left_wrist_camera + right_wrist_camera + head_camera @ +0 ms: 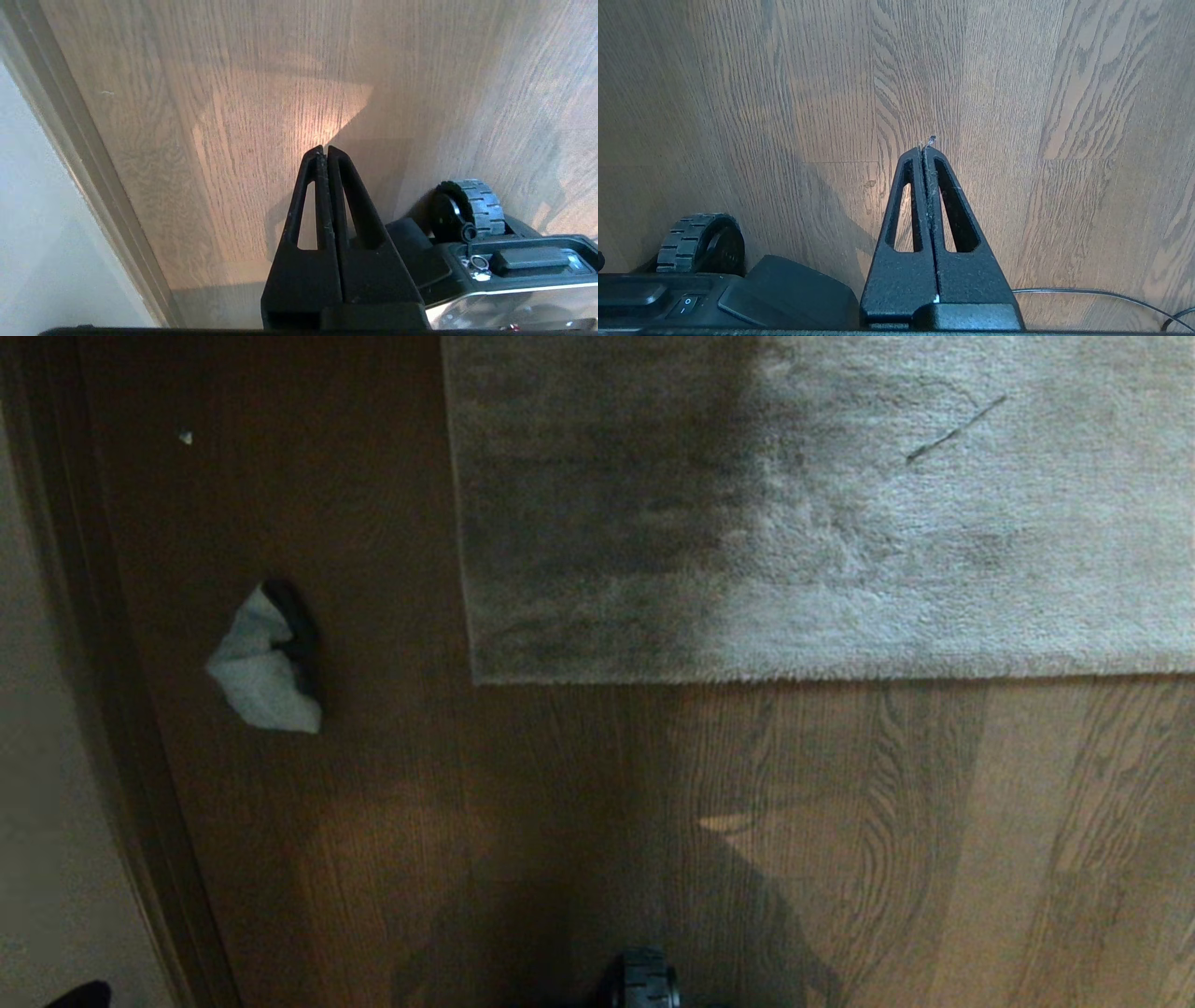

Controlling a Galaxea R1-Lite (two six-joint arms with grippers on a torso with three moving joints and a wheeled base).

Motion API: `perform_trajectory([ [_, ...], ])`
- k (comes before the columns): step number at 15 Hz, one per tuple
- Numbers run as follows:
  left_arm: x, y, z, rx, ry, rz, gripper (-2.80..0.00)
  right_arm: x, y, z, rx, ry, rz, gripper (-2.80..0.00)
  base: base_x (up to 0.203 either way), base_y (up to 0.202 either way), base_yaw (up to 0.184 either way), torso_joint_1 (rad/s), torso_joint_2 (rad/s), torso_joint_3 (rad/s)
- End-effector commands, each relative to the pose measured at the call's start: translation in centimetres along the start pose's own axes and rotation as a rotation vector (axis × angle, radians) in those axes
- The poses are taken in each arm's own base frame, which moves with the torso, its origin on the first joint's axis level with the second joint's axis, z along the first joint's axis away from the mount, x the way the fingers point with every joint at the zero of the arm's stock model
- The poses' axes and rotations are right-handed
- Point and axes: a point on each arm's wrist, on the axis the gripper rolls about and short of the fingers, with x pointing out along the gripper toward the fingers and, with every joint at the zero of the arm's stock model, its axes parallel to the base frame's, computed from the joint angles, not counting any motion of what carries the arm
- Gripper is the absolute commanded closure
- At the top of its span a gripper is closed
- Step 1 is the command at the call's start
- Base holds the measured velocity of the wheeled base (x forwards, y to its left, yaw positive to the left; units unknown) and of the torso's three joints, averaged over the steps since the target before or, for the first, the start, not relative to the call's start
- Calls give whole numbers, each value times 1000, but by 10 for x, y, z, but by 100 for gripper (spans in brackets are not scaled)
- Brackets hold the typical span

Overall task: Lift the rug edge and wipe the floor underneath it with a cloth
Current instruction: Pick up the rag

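Head view gives me the large grey-beige plush rug [822,513] lying flat, its straight near edge and square corner [478,677] still down on the brown wood-grain plank floor [579,803]. I'll use that corner as my reference. The small pale grey-green terry cloth [261,667] sits crumpled on the planks well to the left of the corner, near the brown skirting strip [112,709] along the wall. Nothing is picked up, so I judge this the opening step: fetching the cloth.

My left gripper [323,149] hangs over bare planks with fingers pressed together, empty; the right gripper [927,148] is likewise closed and empty, with lint on its tips. Next I must open the left and reach toward the cloth. The black base wheel [644,980] sits nearer me than the corner, and a thin cable [1101,296] trails beside the right arm; neither blocks the reach.
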Motion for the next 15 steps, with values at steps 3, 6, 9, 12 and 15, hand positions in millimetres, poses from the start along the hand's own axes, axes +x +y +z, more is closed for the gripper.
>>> perform_trajectory([
  [3,-2,-1,16,4,-35,-10,0,0,0,0,1,0,0,0,0,0,0,0,0,0],
  [6,-2,-1,34,6,-63,3,0,0,0,0,1,0,0,0,0,0,0,0,0,0],
  [9,2,-1,53,2,-71,21,0,0,0,0,1,0,2,0,0,0,0,0,0,0],
  [12,7,-1,68,3,-73,24,0,0,0,0,1,0,0,0,0,0,0,0,0,0],
  [15,10,-1,78,5,-80,24,0,0,0,0,0,0,0,0,0,0,0,0,0,0],
])
